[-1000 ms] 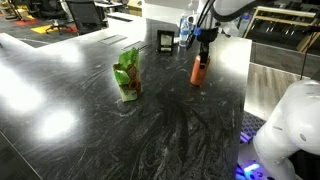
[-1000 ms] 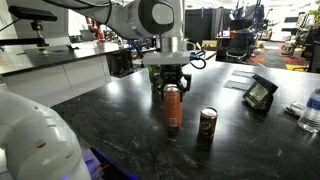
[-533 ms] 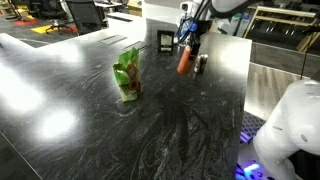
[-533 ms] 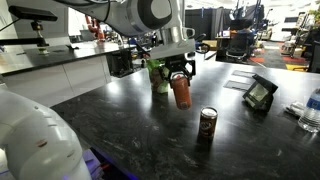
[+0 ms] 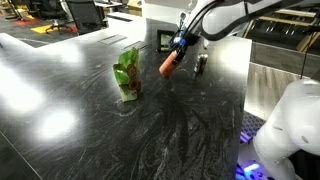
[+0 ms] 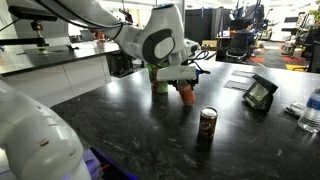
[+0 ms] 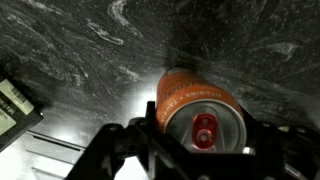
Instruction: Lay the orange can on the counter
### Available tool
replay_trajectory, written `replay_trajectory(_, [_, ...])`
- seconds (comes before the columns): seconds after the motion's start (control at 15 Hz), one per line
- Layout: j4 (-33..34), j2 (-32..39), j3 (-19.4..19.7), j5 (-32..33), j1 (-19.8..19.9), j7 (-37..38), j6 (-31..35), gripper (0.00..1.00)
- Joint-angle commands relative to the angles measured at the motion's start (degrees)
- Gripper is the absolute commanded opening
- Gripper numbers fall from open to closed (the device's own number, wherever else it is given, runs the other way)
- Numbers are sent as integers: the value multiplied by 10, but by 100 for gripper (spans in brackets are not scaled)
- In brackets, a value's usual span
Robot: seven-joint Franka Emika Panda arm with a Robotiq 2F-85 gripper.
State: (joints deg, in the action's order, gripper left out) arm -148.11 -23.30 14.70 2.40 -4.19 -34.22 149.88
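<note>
While orange can [image 5: 168, 66] hangs steeply tilted low over desk [image 5: 90, 120], we see claw [image 5: 175, 54] pinching its top end. Whether low end touches desk, we cannot tell. Risk we judge: round body rolls once released, toward dark can [image 6: 208, 123] nearby or green bag [image 5: 127, 74]. Early release means drop, bounce.

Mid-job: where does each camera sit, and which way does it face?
Exterior view: by the white base, looking across the counter; arm and tool hold the orange can tilted.
Exterior view: by the base's other side, same counter, dark can nearest.
Wrist view: looks over the tool onto the can's top and counter.
Shared: both exterior views show both cans.
</note>
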Motion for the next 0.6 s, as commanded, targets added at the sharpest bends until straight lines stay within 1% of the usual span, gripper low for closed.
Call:
replay_trajectory(0.0, [-19, 31, 8, -30, -17, -29, 67, 47])
replay_trajectory(0.07, [-14, 36, 8, -31, -24, -37, 57, 47])
replay_trajectory(0.13, [0, 39, 19, -49, -45, -61, 14, 47])
replay_trajectory(0.27, [14, 43, 25, -75, -66, -96, -19, 47])
replay_trajectory(0.4, [31, 47, 24, -92, -68, -119, -59, 47])
replay_trajectory(0.53, [48, 57, 18, -95, -57, -131, -99, 47])
